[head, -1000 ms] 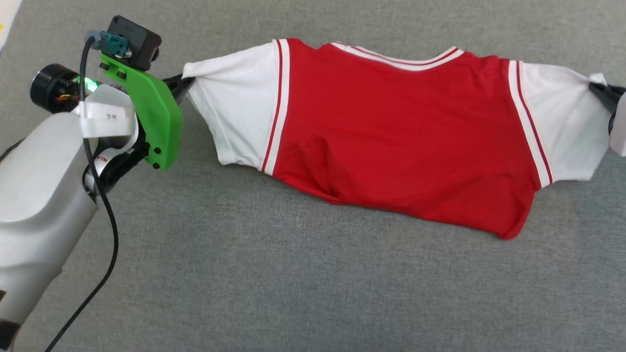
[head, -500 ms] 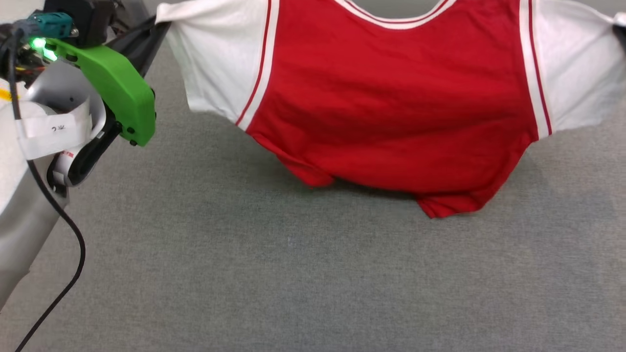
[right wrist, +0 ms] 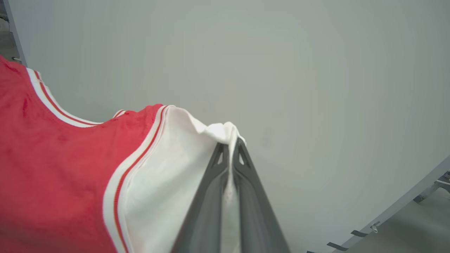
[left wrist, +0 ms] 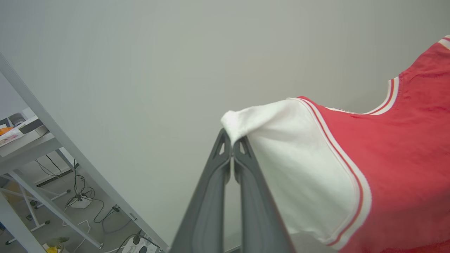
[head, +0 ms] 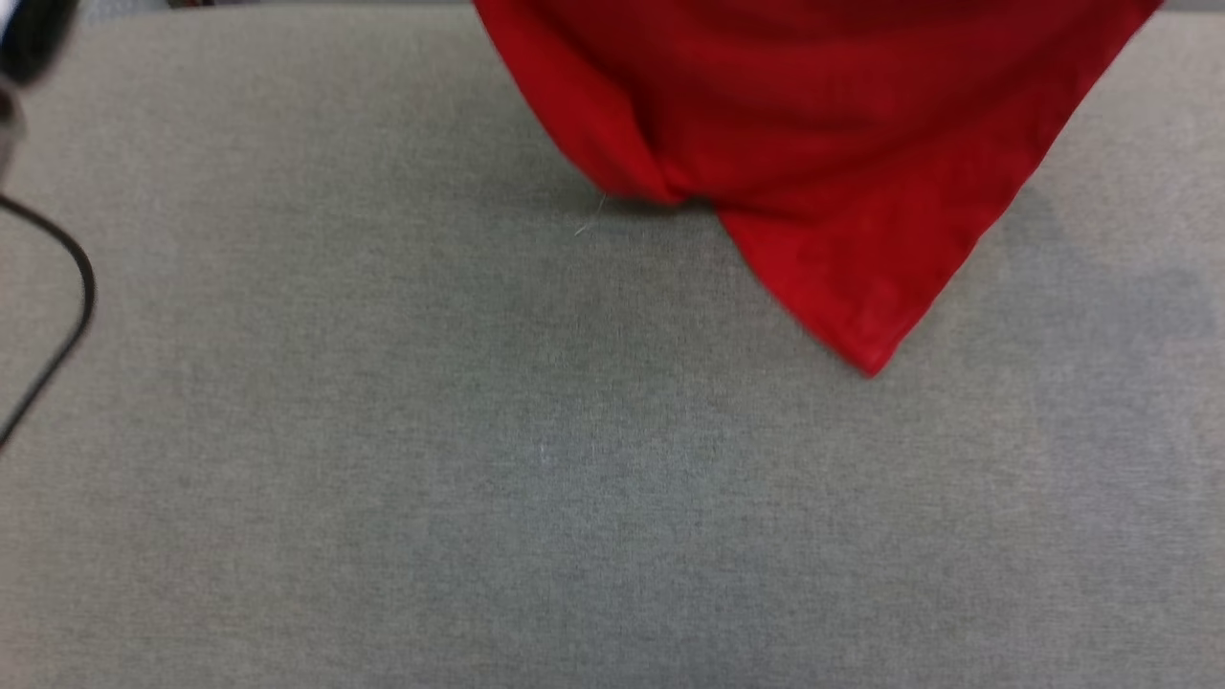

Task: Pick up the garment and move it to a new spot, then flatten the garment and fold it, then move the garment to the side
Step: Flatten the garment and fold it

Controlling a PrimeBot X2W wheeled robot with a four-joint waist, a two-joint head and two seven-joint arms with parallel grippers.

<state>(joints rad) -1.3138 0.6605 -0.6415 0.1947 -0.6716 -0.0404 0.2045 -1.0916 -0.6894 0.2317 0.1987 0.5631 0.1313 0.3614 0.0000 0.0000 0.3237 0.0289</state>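
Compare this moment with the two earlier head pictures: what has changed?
The garment rose: a second ago it lay stretched on the grey surface, now it hangs between both tools, one hem corner pointing down. Nothing let go: left tool and right tool stay shut on the white sleeve ends.

The left gripper (left wrist: 232, 146) has its two dark fingers pressed together on the edge of the white sleeve (left wrist: 299, 168) of the garment (left wrist: 397, 168). The red body, with red-white striped trim, hangs to the right of the fingers. Behind is a plain pale wall (left wrist: 140, 63). At the lower left stand a grey metal frame (left wrist: 52, 140) and cables (left wrist: 84, 193) on the floor
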